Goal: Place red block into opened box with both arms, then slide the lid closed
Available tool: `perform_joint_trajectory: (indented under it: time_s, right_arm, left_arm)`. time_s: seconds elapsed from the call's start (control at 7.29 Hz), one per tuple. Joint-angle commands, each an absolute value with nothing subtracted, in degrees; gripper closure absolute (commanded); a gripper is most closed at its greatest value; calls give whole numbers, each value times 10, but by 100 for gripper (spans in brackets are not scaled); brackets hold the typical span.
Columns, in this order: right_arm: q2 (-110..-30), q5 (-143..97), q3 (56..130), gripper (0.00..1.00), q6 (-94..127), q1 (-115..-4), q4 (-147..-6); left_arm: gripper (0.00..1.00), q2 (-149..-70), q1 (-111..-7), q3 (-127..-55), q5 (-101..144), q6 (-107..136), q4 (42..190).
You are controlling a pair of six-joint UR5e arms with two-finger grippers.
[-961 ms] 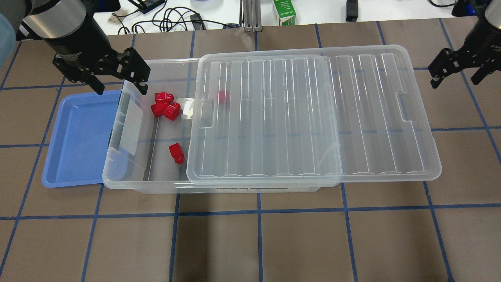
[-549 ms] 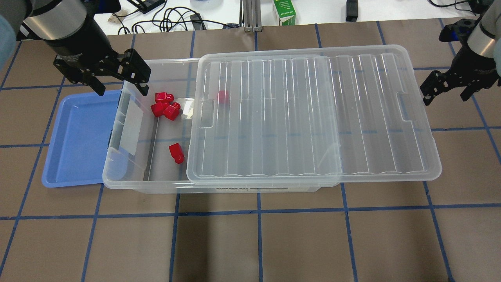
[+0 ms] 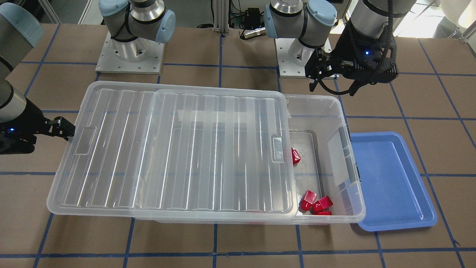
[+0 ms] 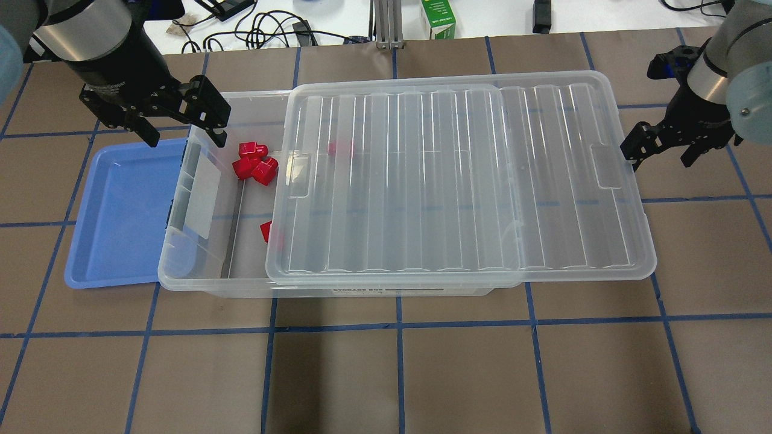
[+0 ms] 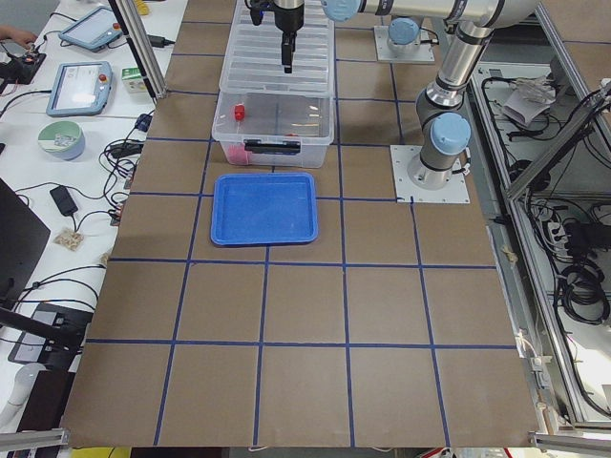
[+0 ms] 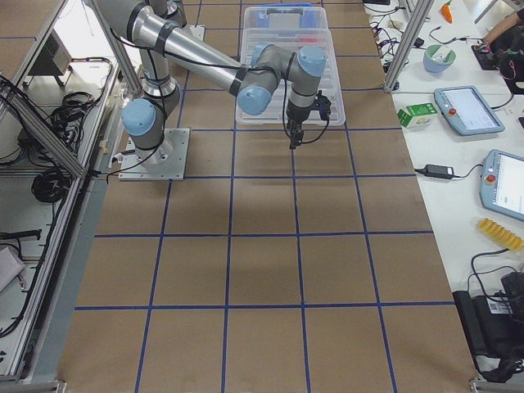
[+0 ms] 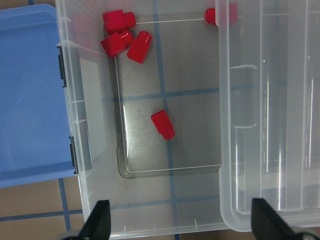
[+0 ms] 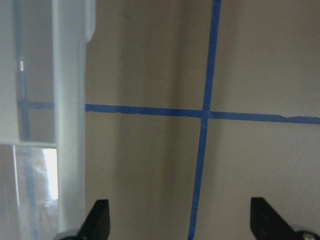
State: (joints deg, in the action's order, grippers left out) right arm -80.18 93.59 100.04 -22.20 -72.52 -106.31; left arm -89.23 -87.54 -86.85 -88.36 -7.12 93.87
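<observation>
The clear box [image 4: 211,287] lies across the table with its left end uncovered. Several red blocks are inside: a cluster [image 4: 253,163] at the far side, one red block [image 7: 163,125] half under the lid's edge, and another [image 4: 341,148] beneath the lid. The ribbed lid [image 4: 458,181] rests on the box and overhangs its right end. My left gripper [image 4: 186,135] hangs open above the box's far left corner, holding nothing. My right gripper [image 4: 658,158] is open at the lid's right short edge, with one finger against that edge [image 8: 70,125].
A blue tray [image 4: 120,211] lies flat against the box's left end. A green carton [image 4: 438,18] and cables sit beyond the far table edge. Brown matting with blue tape lines covers the table.
The right gripper came down and leftward to the lid's right edge. The lid slid left, covering more of the box and part of one block. The left arm stayed put.
</observation>
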Motion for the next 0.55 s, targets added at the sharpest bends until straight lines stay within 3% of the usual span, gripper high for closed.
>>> perform_joint_trajectory:
  time_s: [0.0,0.41]
  right_arm:
    - [-801,913,999,0,-186,-781,-1075]
    - [-799,892,999,0,-119,-835,-1084]
  left_arm:
    - [0,-891,-875,-868,-884,-72,939]
    - [0,-892,-875,-867,-882,-72,938]
